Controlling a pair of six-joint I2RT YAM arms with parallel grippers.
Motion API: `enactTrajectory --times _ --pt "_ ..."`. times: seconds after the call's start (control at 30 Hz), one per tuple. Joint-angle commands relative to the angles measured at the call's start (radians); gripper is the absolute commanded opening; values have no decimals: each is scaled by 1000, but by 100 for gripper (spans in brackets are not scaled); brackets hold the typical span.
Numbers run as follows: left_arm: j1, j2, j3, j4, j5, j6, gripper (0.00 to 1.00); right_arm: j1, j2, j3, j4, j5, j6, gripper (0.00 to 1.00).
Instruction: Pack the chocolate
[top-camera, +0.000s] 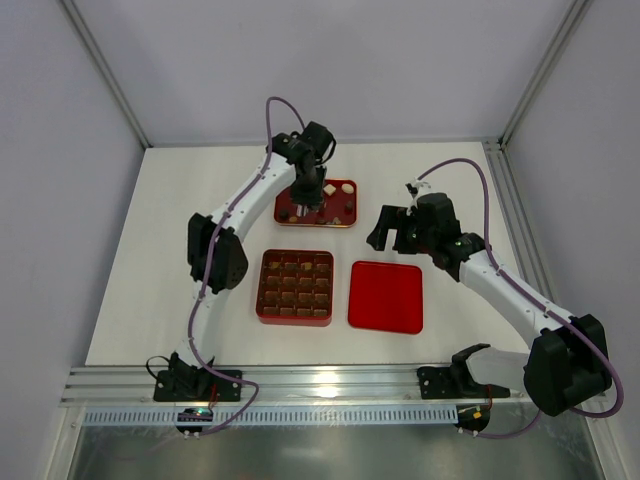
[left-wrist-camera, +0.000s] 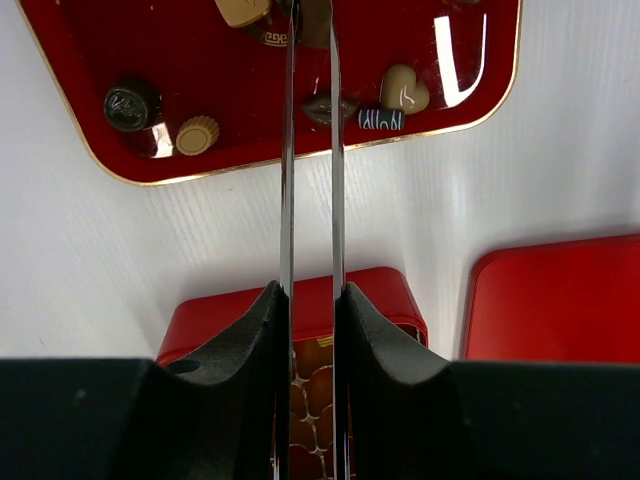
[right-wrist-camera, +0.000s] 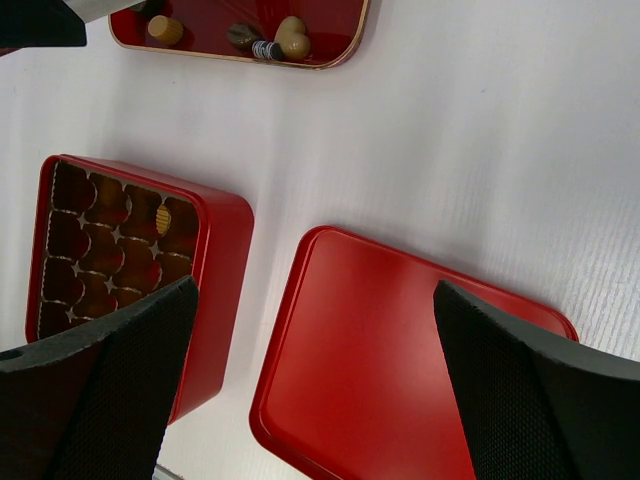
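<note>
Several small chocolates lie on a red gold-rimmed tray (top-camera: 346, 186) at the back: a tan heart (left-wrist-camera: 403, 88), a striped piece (left-wrist-camera: 380, 119), a tan fluted cup (left-wrist-camera: 197, 135) and a dark round one (left-wrist-camera: 130, 105). My left gripper (top-camera: 306, 200) reaches down into the tray. Its long metal blades (left-wrist-camera: 310, 15) stand close together, with a brown piece between their tips. My right gripper (top-camera: 392, 228) is open and empty, hovering (right-wrist-camera: 315, 290) over the flat red lid (right-wrist-camera: 400, 370). The tray's near corner also shows in the right wrist view (right-wrist-camera: 330, 50).
The square red box (top-camera: 262, 300) with brown grid compartments sits mid-table, left of the lid (top-camera: 386, 296). One gold-striped piece (right-wrist-camera: 163, 218) lies in a corner compartment. The box (left-wrist-camera: 360, 290) and lid (left-wrist-camera: 560, 300) lie just below the tray. Enclosure walls surround the table.
</note>
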Motion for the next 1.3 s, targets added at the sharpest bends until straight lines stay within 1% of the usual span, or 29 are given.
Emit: enactTrajectory --times 0.0,0.4,0.7,0.9,1.03,1.27 --pt "5 -78 46 -27 -25 26 20 -3 -11 -2 48 -13 -8 100" --pt "5 -140 29 -49 -32 31 18 -3 -5 -5 58 -16 -5 100" --pt "3 -189 -17 -47 -23 31 16 -3 0 -7 63 -19 -3 100" --pt "-20 -264 -111 -32 -15 19 15 -2 2 -8 68 -19 -2 100" --pt "-47 -362 -219 -6 -12 8 15 -3 3 -10 68 -19 0 100" --pt "-98 -485 -324 -10 -12 -12 15 -3 2 -12 66 -20 1 100"
